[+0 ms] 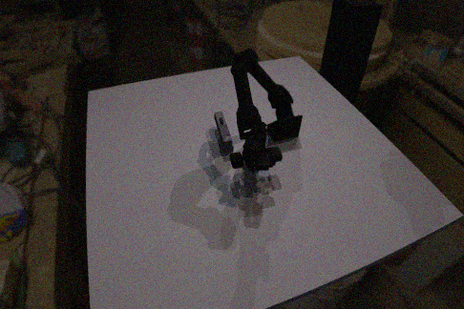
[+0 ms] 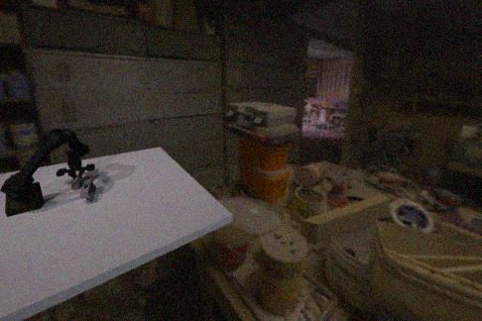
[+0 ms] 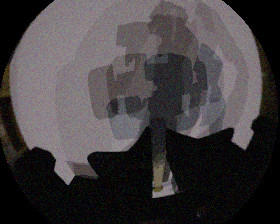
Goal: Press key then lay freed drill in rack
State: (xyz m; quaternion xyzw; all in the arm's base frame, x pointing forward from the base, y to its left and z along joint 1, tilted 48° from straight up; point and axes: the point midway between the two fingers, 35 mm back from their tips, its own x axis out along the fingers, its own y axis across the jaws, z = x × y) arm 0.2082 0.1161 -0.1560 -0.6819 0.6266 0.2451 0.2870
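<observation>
Well, from where I stand looking down over the table, the far left is a jumble of dim clutter, with a round blue-and-yellow object [image 1: 13, 218] at its edge. Next to it spreads the broad white flat tabletop [image 1: 134, 242] [image 2: 124, 232] [image 3: 40, 75], its edges cutting sharply across the gloom

On that top, left of the robot, sits a long narrow grey block [image 1: 222, 129] with a dark mark on its upper face; I take it for the rack, though it's too dim to be sure. It stands apart from the black parallel-jaw gripper [image 1: 256, 166] [image 2: 76, 177] [image 3: 158, 131], which points down over a patch of overlapping grey shadows. Its fingers are nearly together, pinching a slim upright-looking piece [image 3: 158, 167], dark grey along one stretch and yellowish along another. Whether that's the drill or the key, I can't tell; nor can I make out how it meets whatever is around it

Further right, the bent black jointed arm [image 1: 242, 87] [image 2: 37, 158] folds back to its black base [image 1: 297, 125] [image 2: 25, 204]. Beyond the tabletop are a wide round yellowish-brown tub [image 1: 291, 28] and, in front of it, a tall black post [image 1: 350, 47]
</observation>
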